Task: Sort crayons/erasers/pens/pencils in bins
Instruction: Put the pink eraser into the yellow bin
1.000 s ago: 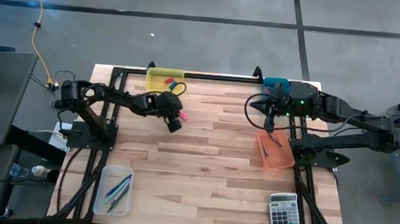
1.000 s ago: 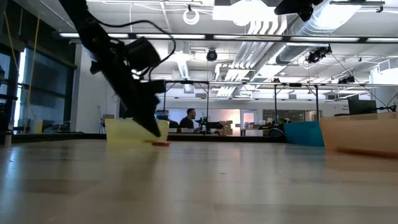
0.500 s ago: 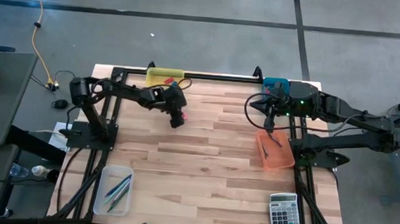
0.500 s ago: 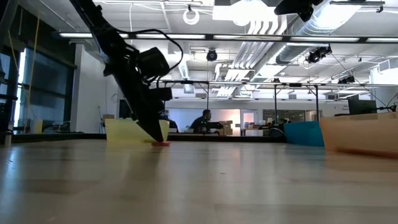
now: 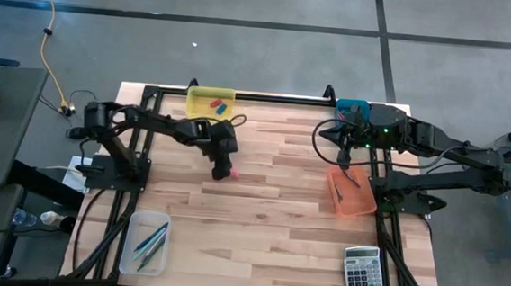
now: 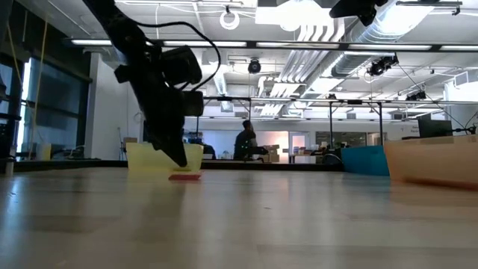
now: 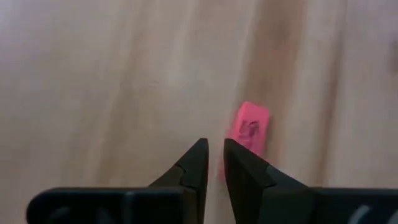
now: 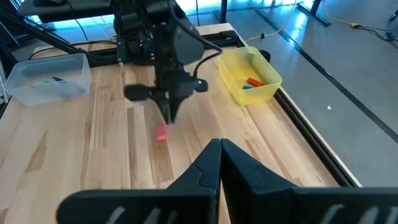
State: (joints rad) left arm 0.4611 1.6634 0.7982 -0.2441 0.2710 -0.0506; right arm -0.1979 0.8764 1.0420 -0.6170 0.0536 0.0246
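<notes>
A pink eraser lies flat on the wooden table. My left gripper points down right beside it, fingers all but closed on nothing, the eraser lying along the outer side of one finger. A red and a blue eraser lie in the yellow bin at the far edge. The teal bin, the orange bin with sticks in it, and the clear bin with pens stand apart. My right gripper is shut and empty, waiting above the far right by the teal bin. My left gripper stands with the outer side of one finger against or just beside the pink eraser's long edge, coming from above. Whether they touch, I cannot tell. The eraser lies flat on the table.
A grey calculator sits at the near right corner. A black frame rail runs along the far edge between the yellow and teal bins. Bare wood stretches across the table's middle and near side. A person shows in the room beyond the table.
My left gripper has moved toward the near edge. The pink eraser, which lay farther back by the gripper, now lies closer to the near edge, still flat on the table. My right arm has kept still.
</notes>
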